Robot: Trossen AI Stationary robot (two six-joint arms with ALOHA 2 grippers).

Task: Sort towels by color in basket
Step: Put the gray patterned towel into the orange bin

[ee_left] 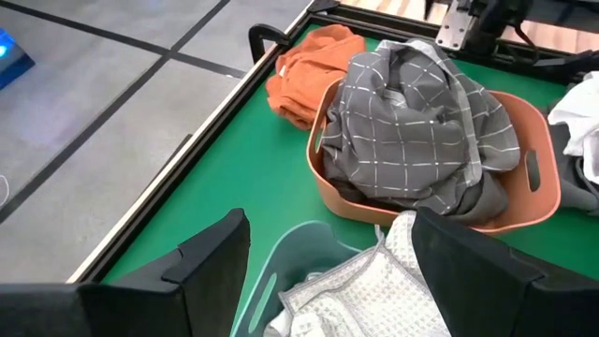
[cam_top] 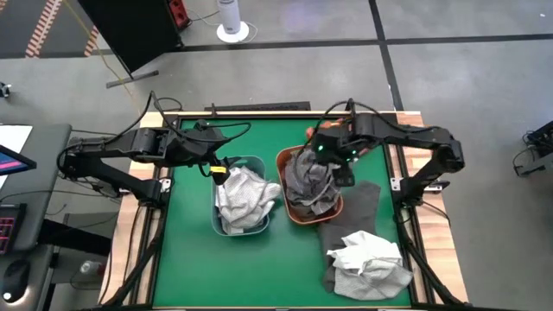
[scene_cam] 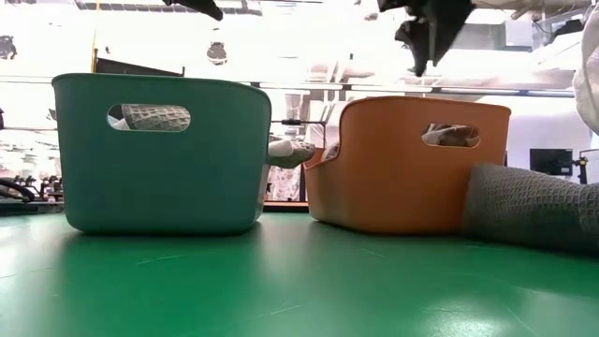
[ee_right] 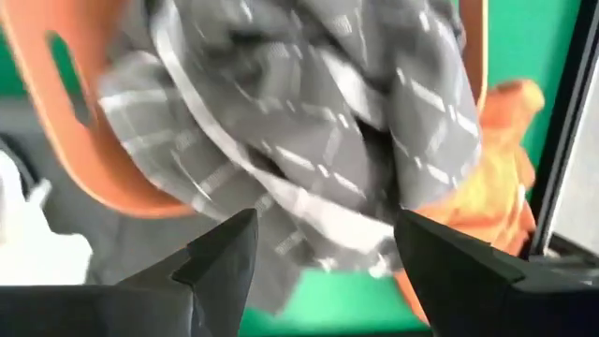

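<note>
A grey checked towel (cam_top: 308, 177) fills the orange basket (cam_top: 285, 207) and shows large in the left wrist view (ee_left: 421, 131) and the right wrist view (ee_right: 309, 122). White and light grey towels (cam_top: 244, 197) lie in the teal basket (cam_top: 218, 220). A rust-orange towel (ee_left: 309, 70) lies on the mat behind the orange basket. A dark grey towel (cam_top: 354, 212) and a white towel (cam_top: 370, 262) lie right of it. My left gripper (ee_left: 328, 271) hovers open over the teal basket's far rim. My right gripper (ee_right: 328, 253) hangs open above the orange basket, clear of the towel (scene_cam: 426, 33).
The two baskets (scene_cam: 159, 154) (scene_cam: 407, 164) stand side by side mid-table on the green mat (cam_top: 186, 259). The dark grey towel (scene_cam: 533, 206) leans against the orange basket's right side. Free mat lies near the front and left of the teal basket. Wooden table edges frame the mat.
</note>
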